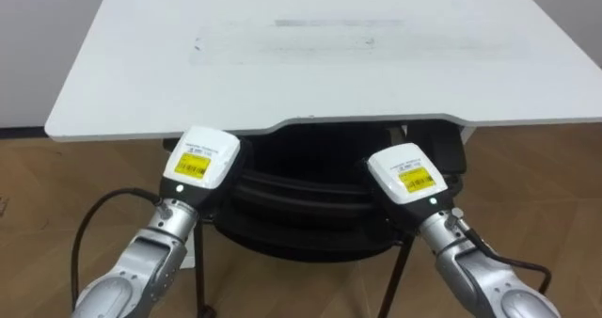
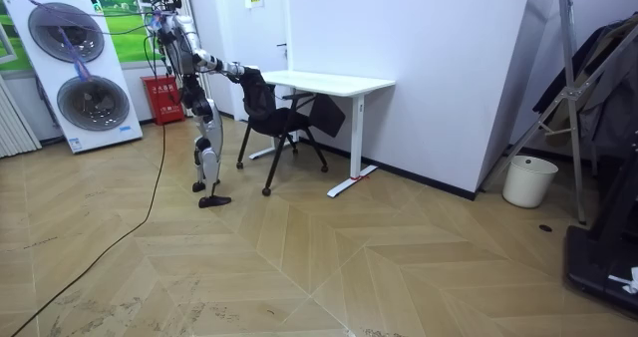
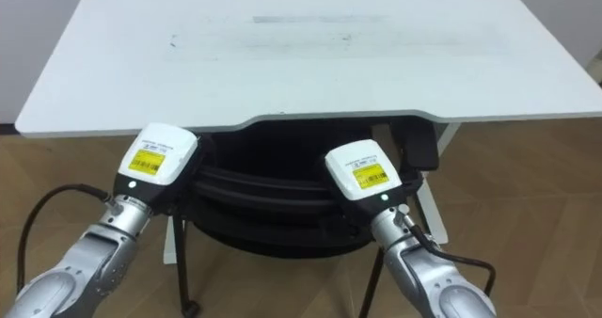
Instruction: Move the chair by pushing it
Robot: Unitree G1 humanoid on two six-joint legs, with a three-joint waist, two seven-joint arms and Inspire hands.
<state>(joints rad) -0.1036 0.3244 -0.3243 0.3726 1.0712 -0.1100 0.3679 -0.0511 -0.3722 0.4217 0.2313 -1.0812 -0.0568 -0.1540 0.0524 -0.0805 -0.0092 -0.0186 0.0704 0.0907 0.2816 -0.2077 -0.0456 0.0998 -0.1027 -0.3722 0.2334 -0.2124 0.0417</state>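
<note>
Left hand (image 1: 200,163): at the near edge of the desk (image 1: 329,64), towards its left end. The white back faces up at me and lies against the top of the chair (image 1: 301,205) back. The fingers point away from me and are hidden past the hand's back, so I cannot tell whether they are spread or curled.

Chair: black, straight in front of me. The curved back sits just below the desk's near edge, between my two hands. The seat runs in under the desk top. Thin dark legs show below, on the wood floor.

Right hand (image 1: 406,175): at the desk's near edge, towards its right end, level with the left hand and well apart from it. It lies against the chair back. Fingers hidden the same way; spread or curled, I cannot tell.

Room view: I stand upright on the room view's left side of the desk (image 2: 329,81), arms stretched forward to the chair (image 2: 271,113), which is between me and the desk. A white bin (image 2: 526,180) stands well off to the desk's other side, by the wall.
</note>
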